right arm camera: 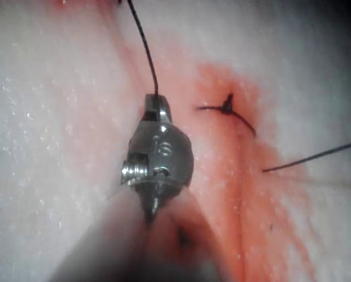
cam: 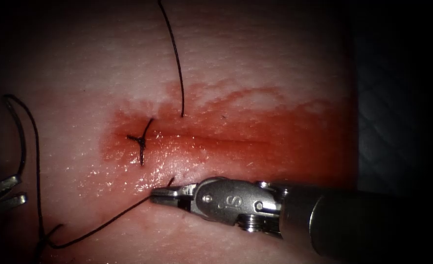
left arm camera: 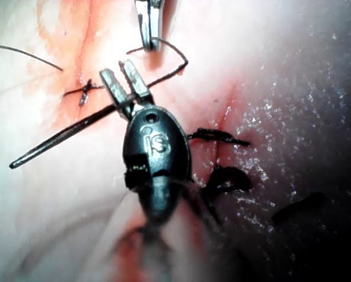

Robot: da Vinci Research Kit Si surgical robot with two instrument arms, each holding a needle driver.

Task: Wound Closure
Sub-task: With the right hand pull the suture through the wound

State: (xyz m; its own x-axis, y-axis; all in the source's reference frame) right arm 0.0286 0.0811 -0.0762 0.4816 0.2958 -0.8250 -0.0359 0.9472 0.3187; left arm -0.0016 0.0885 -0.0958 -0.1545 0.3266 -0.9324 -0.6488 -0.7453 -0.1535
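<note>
The right arm's silver wristed tool (cam: 161, 193) lies low on the pale, red-stained pork tissue (cam: 275, 58), at six o'clock from the horizontal cut (cam: 216, 141), its jaws closed on the black suture thread (cam: 103, 225), which runs away toward eight o'clock; the left arm's silver tool (cam: 8, 192), at nine o'clock in the endoscope view, stands narrowly parted and grips the dark curved steel needle (left arm camera: 61, 136) near its thread end, clear of the tissue; a tied black stitch knot (cam: 141, 140) crosses the cut's left end; another length of thread enters the tissue above the cut, toward twelve o'clock.
</note>
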